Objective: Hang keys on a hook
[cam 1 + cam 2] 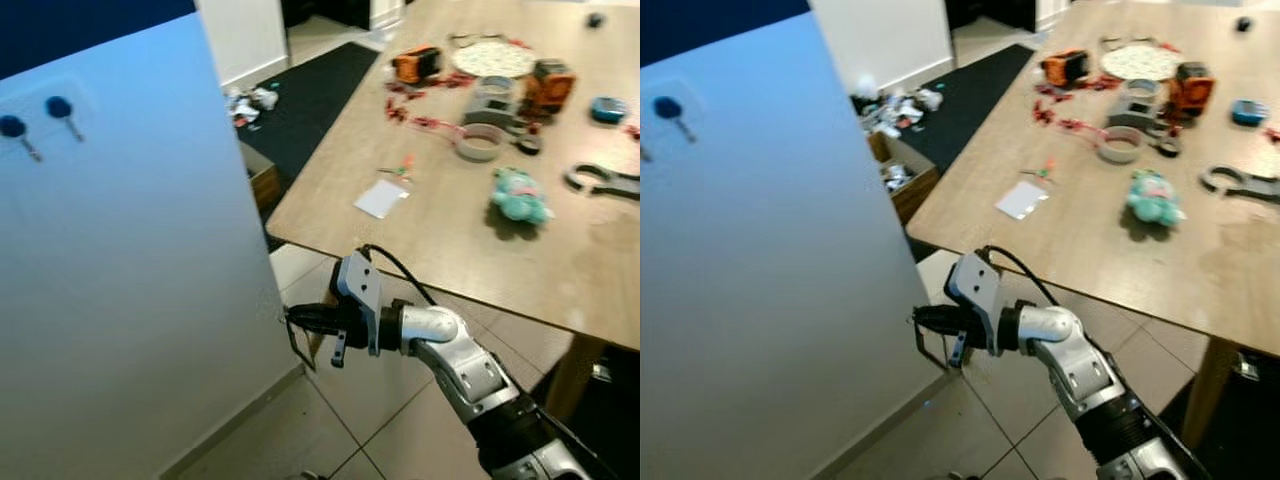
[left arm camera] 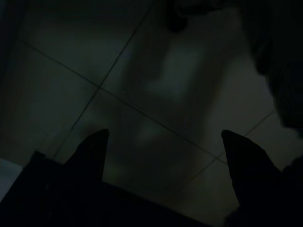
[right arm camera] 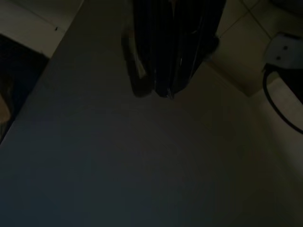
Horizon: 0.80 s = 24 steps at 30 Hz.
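Wooden table (image 1: 480, 250) cluttered; tiled floor (image 1: 370, 420); right gripper (image 1: 300, 322) jaws closed near white panel (image 1: 130, 300).

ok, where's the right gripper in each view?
Left eye view: right gripper lower centre, tips at the white panel's edge.
Right eye view: lower centre, slightly further left.
Right wrist view: top centre, fingers together, over the panel.
Left wrist view: dark floor tiles between the open left gripper.
Shared landmark: the white panel.

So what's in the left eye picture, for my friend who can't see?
The robot's right gripper reaches toward a pale blue wall where two blue keys hang. Behind it, a wooden table holds tape, tools and a teal toy.
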{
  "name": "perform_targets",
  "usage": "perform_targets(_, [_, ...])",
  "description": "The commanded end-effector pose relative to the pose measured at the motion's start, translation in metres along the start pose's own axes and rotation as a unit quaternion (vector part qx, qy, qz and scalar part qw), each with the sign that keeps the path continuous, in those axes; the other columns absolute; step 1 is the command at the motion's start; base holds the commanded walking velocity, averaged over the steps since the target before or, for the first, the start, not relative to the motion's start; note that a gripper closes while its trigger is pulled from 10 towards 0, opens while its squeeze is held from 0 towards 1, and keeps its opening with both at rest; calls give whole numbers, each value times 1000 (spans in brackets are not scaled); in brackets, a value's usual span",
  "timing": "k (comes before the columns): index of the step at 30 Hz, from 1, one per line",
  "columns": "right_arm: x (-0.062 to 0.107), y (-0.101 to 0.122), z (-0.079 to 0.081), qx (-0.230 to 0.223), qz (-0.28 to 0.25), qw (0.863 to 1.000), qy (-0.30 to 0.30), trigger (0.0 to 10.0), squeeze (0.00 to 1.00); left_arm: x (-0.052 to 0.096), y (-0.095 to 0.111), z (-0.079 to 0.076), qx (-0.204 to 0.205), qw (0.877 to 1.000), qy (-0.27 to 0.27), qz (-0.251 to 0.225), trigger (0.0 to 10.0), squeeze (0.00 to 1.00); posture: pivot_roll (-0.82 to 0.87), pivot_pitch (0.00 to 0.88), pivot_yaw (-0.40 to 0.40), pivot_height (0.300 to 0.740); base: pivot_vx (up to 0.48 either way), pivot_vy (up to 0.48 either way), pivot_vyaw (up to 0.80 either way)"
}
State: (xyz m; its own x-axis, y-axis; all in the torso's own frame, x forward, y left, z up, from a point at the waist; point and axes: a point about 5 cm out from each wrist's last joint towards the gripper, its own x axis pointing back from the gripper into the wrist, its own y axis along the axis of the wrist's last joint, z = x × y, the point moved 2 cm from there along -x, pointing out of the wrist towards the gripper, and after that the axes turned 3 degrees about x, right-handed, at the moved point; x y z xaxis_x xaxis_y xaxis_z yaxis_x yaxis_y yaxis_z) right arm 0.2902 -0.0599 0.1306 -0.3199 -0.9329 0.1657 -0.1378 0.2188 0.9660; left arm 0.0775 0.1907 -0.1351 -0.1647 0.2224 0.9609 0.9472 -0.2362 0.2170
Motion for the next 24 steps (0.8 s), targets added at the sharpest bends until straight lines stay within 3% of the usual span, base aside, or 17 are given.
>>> perform_targets(1, [-6,2,6,0,-8,1000,14,10000,0,1,30,4,-10,999,4,-52,10000,0,-107,93,121,740,0,0,725])
perform_targets(24, [-6,5,11,1,-16,999,38,10000,0,-1,27,0,-14,999,3,-48,10000,0,-113,90,122,740,0,0,725])
